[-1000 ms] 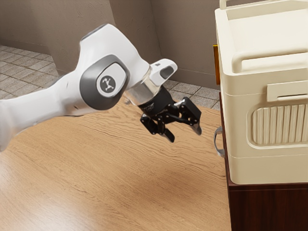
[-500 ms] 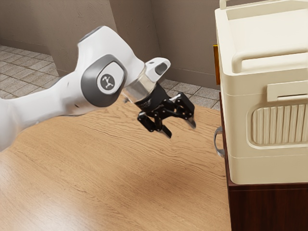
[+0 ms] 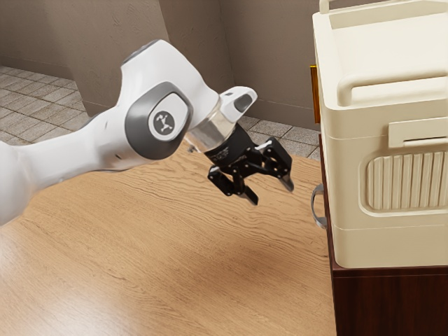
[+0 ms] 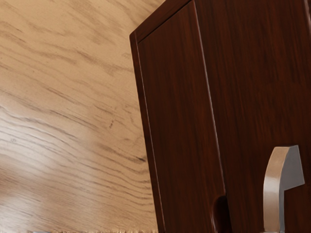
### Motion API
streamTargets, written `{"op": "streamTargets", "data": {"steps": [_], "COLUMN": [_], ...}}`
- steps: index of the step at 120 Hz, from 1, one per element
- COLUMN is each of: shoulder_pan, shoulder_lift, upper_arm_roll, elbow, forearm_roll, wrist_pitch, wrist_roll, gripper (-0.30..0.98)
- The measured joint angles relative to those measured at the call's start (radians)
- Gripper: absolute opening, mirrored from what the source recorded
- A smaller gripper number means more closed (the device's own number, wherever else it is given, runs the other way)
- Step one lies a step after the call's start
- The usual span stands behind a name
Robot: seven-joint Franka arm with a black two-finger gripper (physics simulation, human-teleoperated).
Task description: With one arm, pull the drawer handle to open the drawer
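My gripper (image 3: 274, 196) hangs over the table in the exterior view, its two black fingers spread apart with nothing between them. The curved silver handle (image 3: 318, 206) stands out from the cabinet's front, a short gap beyond the fingers toward the exterior view's right. In the wrist view the metal handle (image 4: 274, 187) is mounted on the dark reddish-brown drawer front (image 4: 262, 87). Gripper and handle do not touch. Most of the cabinet (image 3: 392, 301) is hidden beneath the cream box in the exterior view.
A large cream cooler-like box (image 3: 392, 168) sits on top of the cabinet. The wooden table (image 3: 175, 259) stretches below the arm up to the cabinet's front. A yellow-orange piece (image 3: 315, 94) shows beside the box, with a wall and tiled floor behind.
My hand first drew back slightly toward the exterior view's left, then moved again toward the handle, and is slightly lower than a second ago. The fingers stay apart; cabinet and handle are unmoved.
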Motion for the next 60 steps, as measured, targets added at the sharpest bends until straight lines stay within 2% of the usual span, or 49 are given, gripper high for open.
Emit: {"op": "streamTargets", "data": {"steps": [60], "shoulder_pan": [-0.017], "shoulder_lift": [0.018], "upper_arm_roll": [-0.024], "elbow": [0.026], "forearm_roll": [0.0], "wrist_pitch": [0.018], "wrist_roll": [-0.011], "gripper": [0.37]}}
